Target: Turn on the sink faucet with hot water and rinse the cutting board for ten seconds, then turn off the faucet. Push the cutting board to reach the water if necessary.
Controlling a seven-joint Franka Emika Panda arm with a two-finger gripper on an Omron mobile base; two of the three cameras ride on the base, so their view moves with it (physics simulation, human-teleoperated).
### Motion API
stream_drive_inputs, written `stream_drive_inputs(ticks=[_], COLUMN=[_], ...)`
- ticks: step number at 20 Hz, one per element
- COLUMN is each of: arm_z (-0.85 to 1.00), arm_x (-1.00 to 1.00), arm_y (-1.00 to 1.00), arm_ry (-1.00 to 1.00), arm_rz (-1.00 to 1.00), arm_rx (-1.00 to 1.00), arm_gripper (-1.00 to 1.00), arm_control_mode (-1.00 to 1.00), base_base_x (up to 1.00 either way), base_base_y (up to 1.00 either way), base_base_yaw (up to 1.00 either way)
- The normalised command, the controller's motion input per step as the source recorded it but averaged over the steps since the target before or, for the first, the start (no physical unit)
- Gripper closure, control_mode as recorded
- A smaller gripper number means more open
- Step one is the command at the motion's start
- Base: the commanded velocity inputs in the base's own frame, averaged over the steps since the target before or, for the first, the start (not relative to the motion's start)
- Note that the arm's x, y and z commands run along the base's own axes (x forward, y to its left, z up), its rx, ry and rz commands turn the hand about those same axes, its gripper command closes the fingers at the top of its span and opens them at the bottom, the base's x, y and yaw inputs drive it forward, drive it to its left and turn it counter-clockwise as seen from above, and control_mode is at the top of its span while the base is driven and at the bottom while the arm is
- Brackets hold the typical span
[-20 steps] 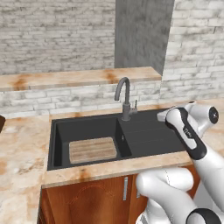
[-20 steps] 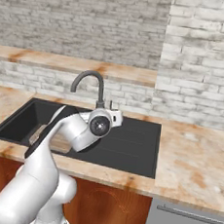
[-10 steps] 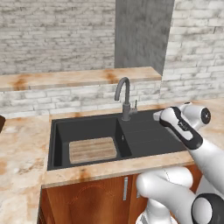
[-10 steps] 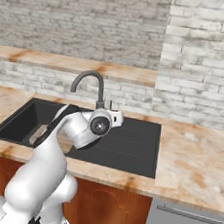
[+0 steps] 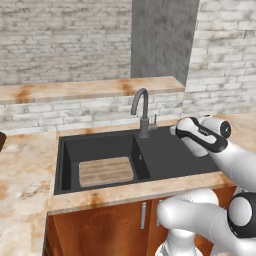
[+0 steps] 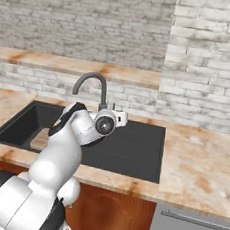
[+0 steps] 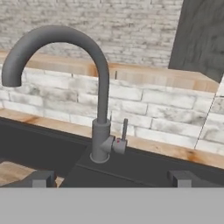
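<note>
Sink (image 5: 165,162) is sunk in the counter (image 5: 30,170), cutting board (image 5: 106,171) flat in the deep basin, stiff wood, probably slides easy. Faucet (image 7: 98,78) at the back rim looks rigid; nudge its skinny little lever (image 7: 124,130). Pincer (image 7: 111,178) spread wide, holding nothing

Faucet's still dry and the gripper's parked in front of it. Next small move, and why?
Probably ease the open gripper forward to the faucet's small side lever. No water runs from the spout, the lever stands upright and untouched, and in the hand view the fingertips sit short of it. The cutting board already lies in the sink basin, waiting for water.
</note>
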Motion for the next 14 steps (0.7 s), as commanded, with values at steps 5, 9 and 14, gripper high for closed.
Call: stream_drive_inputs(ticks=[5, 9, 14], arm_z=[-0.01, -0.01, -0.05], arm_x=[0.20, 0.08, 0.00], arm_y=[0.00, 0.00, 0.00], arm_ry=[0.00, 0.00, 0.00], arm_rz=[0.00, 0.00, 0.00], arm_rx=[0.00, 0.00, 0.00], arm_gripper=[-1.00, -1.00, -1.00], arm_control_mode=[-1.00, -1.00, -1.00], base_base_x=[0.00, 0.00, 0.00], base_base_y=[0.00, 0.00, 0.00], base_base_yaw=[0.00, 0.00, 0.00])
